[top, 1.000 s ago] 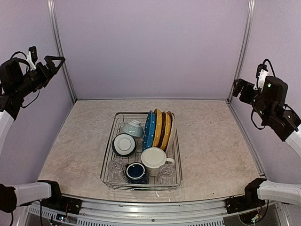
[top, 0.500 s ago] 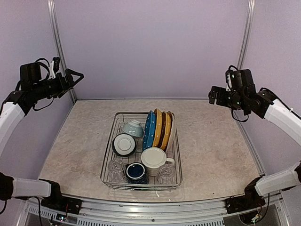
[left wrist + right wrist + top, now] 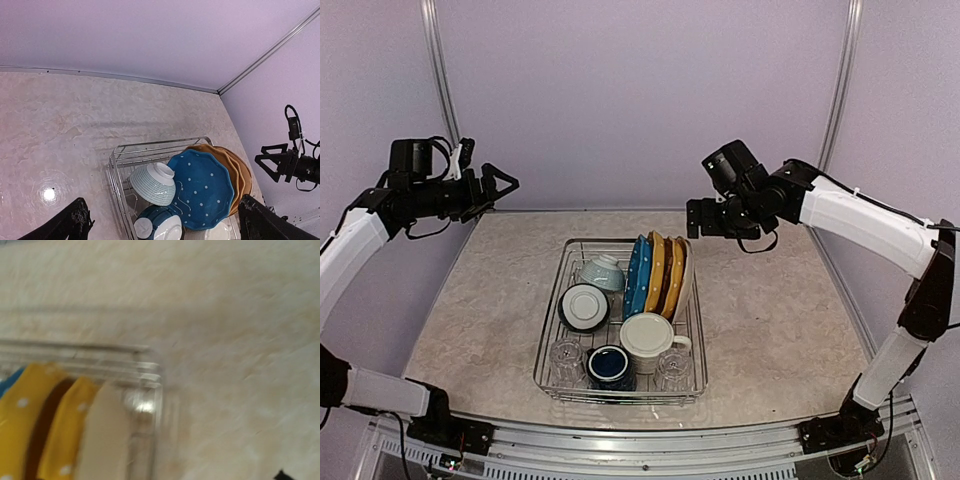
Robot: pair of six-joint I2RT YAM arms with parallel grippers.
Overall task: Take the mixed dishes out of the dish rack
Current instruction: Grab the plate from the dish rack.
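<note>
The silver wire dish rack (image 3: 548, 350) sits mid-table, loaded. Blue and yellow dotted plates (image 3: 658, 272) stand on edge at its far right. A teal bowl and a navy bowl lie at far left. A cream mug (image 3: 647, 340), a navy mug (image 3: 610, 367) and two clear glasses (image 3: 566, 358) (image 3: 673, 370) fill the near end. My left gripper (image 3: 500, 188) hangs open high over the far left of the table, well clear of the rack. My right gripper (image 3: 704, 217) is open above the rack's far right corner (image 3: 145, 385), touching nothing. The right wrist view is motion-blurred.
Purple walls with metal corner posts (image 3: 445, 100) close off the back and sides. Bare marbled tabletop (image 3: 780, 310) surrounds the rack on every side. Both arm bases sit at the near edge.
Both arms have swung inward from the side walls. The right arm travelled farther, reaching over the rack's far right corner. The dishes have not moved.
</note>
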